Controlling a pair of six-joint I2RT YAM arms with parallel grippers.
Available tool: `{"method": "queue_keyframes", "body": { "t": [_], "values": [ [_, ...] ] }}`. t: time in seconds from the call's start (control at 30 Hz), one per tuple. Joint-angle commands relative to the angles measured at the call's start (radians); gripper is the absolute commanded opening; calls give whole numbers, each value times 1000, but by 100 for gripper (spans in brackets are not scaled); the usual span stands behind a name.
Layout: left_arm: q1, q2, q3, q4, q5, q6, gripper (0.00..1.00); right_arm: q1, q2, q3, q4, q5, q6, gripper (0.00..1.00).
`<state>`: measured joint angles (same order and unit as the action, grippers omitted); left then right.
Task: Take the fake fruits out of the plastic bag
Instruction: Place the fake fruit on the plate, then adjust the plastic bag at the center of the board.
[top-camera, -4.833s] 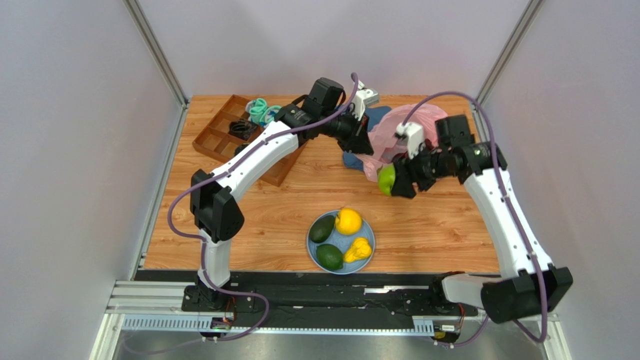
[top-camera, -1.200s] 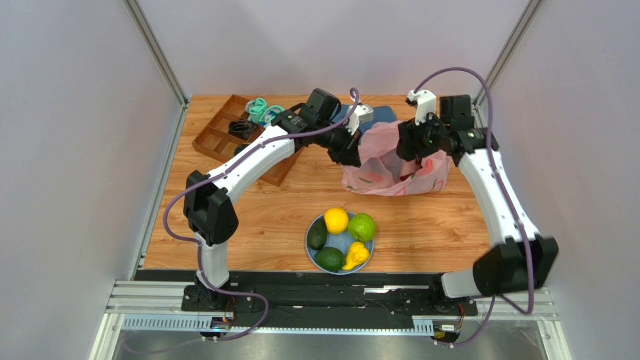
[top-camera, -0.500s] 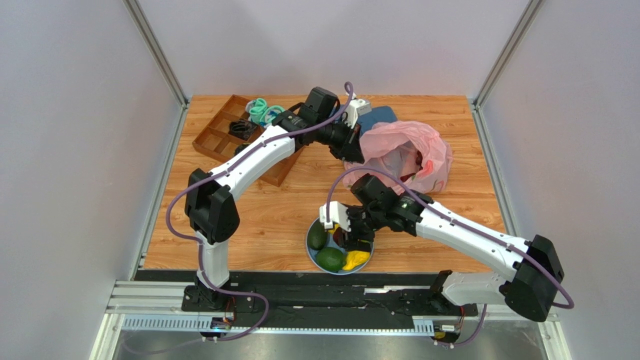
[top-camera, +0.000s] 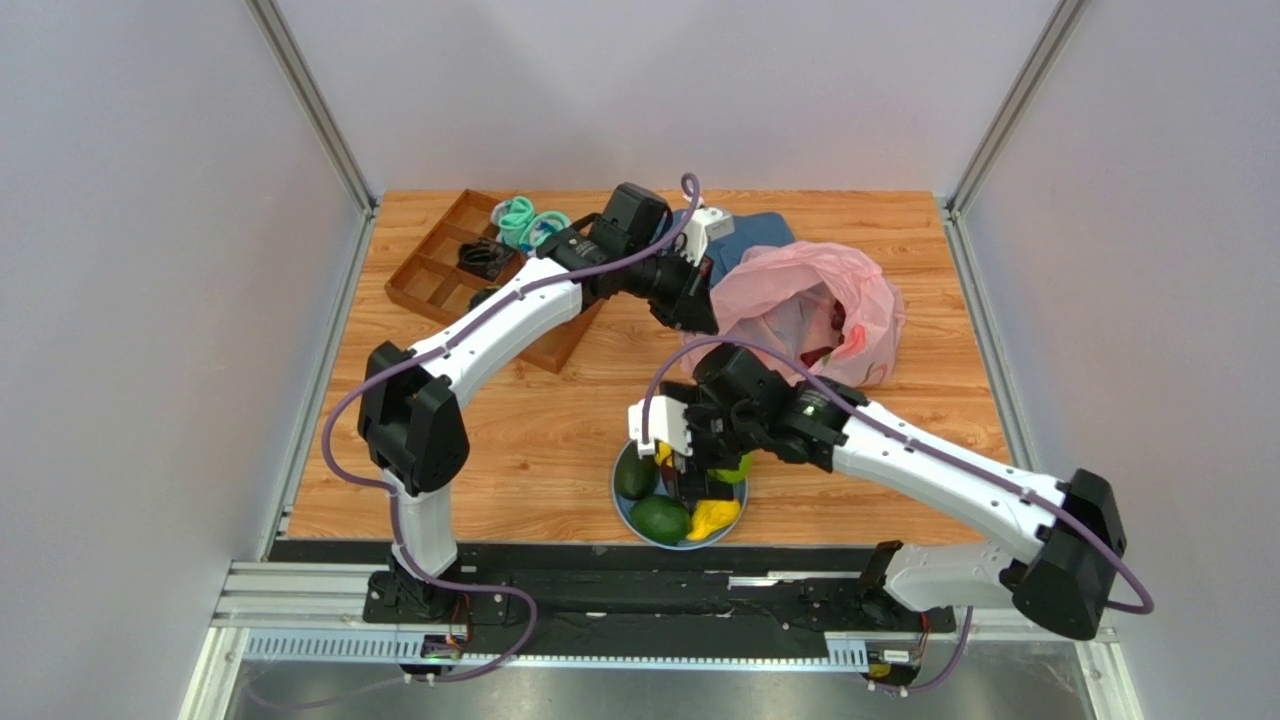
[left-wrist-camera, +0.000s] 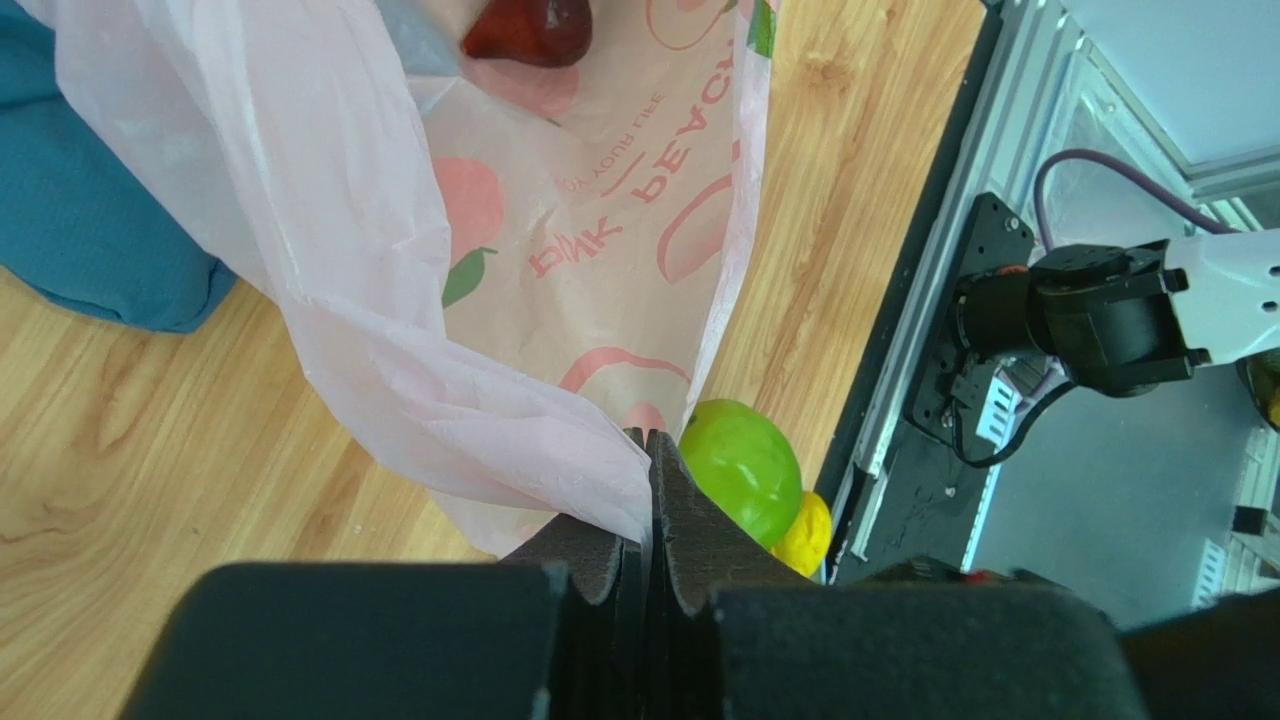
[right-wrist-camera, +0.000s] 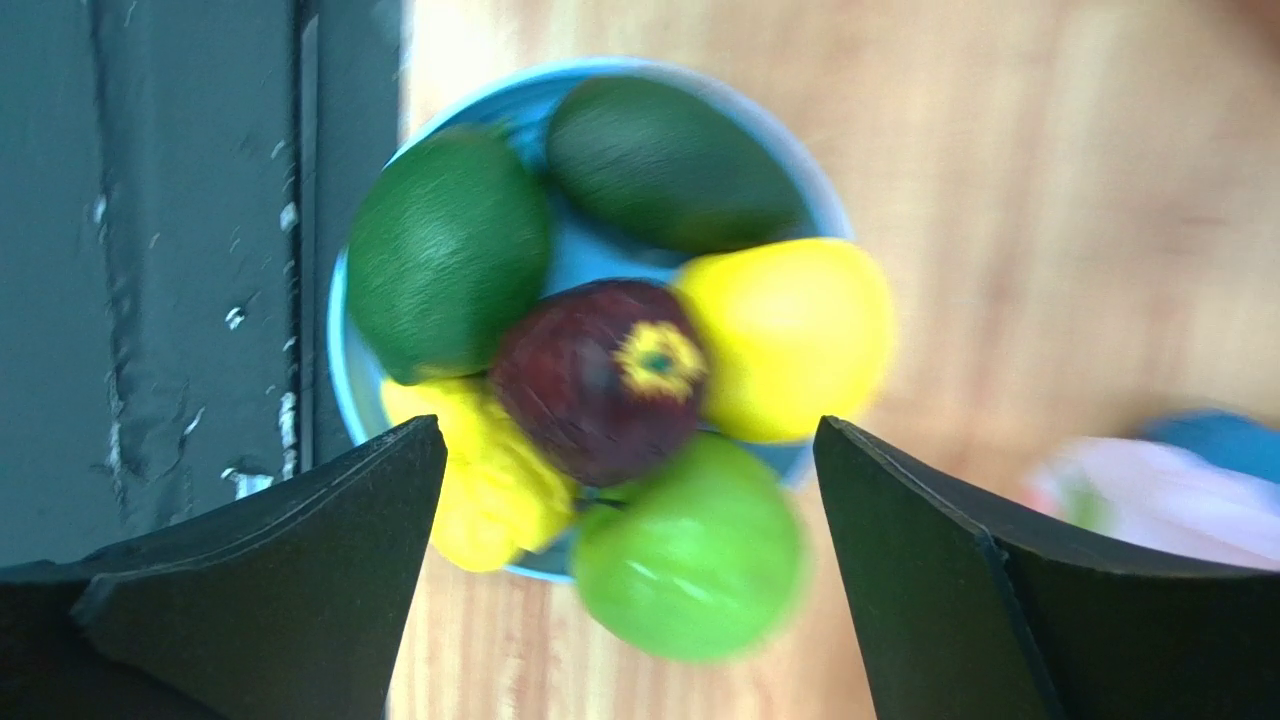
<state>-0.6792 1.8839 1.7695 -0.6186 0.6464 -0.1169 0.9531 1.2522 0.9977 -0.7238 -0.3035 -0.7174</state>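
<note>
The pink plastic bag (top-camera: 812, 308) lies at the back right, mouth open. My left gripper (top-camera: 694, 308) is shut on its edge, shown in the left wrist view (left-wrist-camera: 649, 450), where the bag (left-wrist-camera: 586, 225) holds a dark red thing (left-wrist-camera: 526, 27). My right gripper (top-camera: 694, 458) hangs open and empty over the blue plate (top-camera: 615, 483). The right wrist view shows the gripper (right-wrist-camera: 627, 450) above the plate (right-wrist-camera: 343, 390), which holds two avocados (right-wrist-camera: 448, 273) (right-wrist-camera: 672, 162), a dark red fruit (right-wrist-camera: 601, 378), a yellow citrus (right-wrist-camera: 781, 338), a yellow pear (right-wrist-camera: 481, 488) and a green apple (right-wrist-camera: 691, 563).
A brown compartment tray (top-camera: 451, 278) with teal socks (top-camera: 519, 222) stands at the back left. A dark blue cloth (top-camera: 759, 233) lies behind the bag. A metal rail (top-camera: 601, 600) runs along the near edge, close to the plate.
My right gripper went from the plate to the bag and back to the plate. The green apple and then the dark red fruit now lie on the plate. The left gripper kept hold of the bag.
</note>
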Motion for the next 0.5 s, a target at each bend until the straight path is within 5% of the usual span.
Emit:
{"method": "queue_keyframes", "body": {
  "t": [0.0,0.17,0.3,0.47],
  "values": [
    [9,-46,34,7,21,13,0,-26,-140,156,-81,136,84,100],
    [15,-42,36,17,50,-15,0,-170,-252,164,-97,276,139,100],
    [21,-46,47,19,67,-32,0,-449,-211,171,-46,252,242,100],
    [20,-71,-1,39,108,-49,0,-603,-42,196,49,254,266,81]
  ]
}}
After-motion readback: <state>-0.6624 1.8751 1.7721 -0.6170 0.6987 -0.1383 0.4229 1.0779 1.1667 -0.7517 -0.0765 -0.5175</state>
